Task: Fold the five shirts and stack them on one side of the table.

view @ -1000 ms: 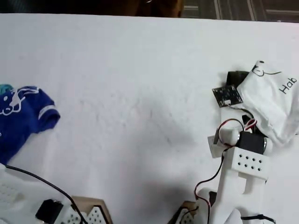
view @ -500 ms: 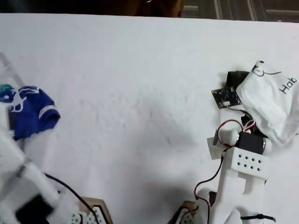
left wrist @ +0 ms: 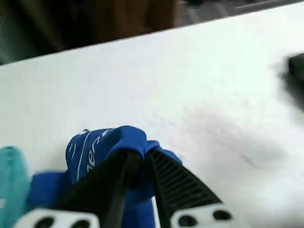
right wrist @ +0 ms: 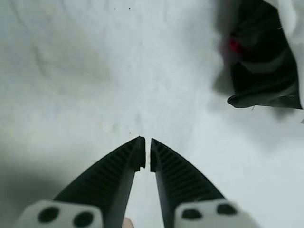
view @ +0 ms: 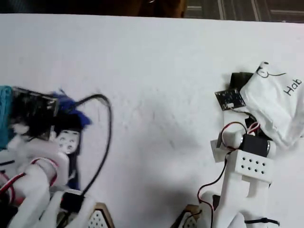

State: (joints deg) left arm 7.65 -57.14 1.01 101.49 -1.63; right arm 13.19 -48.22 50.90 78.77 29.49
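A blue shirt (left wrist: 102, 145) lies bunched near the table's left edge, partly under my left arm (view: 47, 152) in the high view, with blue fabric (view: 78, 114) showing beside the wrist. My left gripper (left wrist: 141, 156) is shut, and blue cloth is gathered at its tips. A white shirt (view: 275, 107) lies crumpled at the right edge with a black shirt (view: 240, 78) (right wrist: 261, 71) tucked against it. My right gripper (right wrist: 143, 142) is shut and empty over bare table beside the black shirt, and the right arm (view: 247, 161) stands just in front of that pile.
A teal cloth (view: 4, 114) (left wrist: 9, 183) lies at the far left beside the blue shirt. A black cable (view: 107, 128) loops out from the left arm. The white table (view: 156, 71) stretches wide between the two arms.
My left arm has swung in from the bottom left corner onto the blue shirt, whose fabric now reaches farther right. The right arm and the white pile have not moved.
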